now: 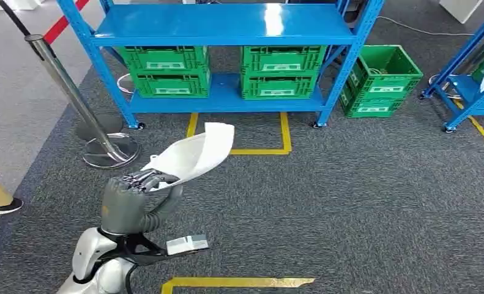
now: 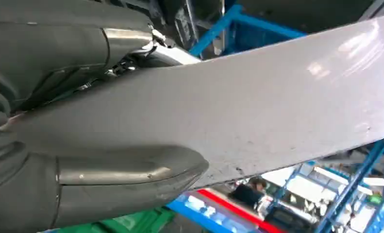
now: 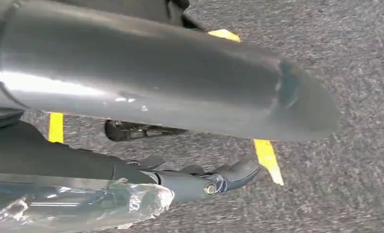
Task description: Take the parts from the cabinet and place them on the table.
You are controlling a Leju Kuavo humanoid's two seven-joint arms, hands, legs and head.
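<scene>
A white curved part (image 1: 193,153) is held up in front of me over the grey carpet, gripped at its lower end by my left hand (image 1: 129,196). In the left wrist view the part (image 2: 258,107) runs across the picture as a broad pale strip, with the thumb (image 2: 122,179) pressed on one face and the darker fingers (image 2: 63,43) on the other. My right hand (image 3: 146,73) hangs above the carpet, thumb and fingers (image 3: 199,182) apart with nothing between them. Some clear film (image 3: 73,204) lies along the fingers.
Ahead stands a blue shelf rack (image 1: 227,30) with green crates (image 1: 166,70) on its lower level. Another green crate (image 1: 380,79) sits on the floor to its right, beside a second blue rack (image 1: 472,79). A metal stanchion (image 1: 74,98) leans at left. A person's shoe (image 1: 0,205) is at the left edge.
</scene>
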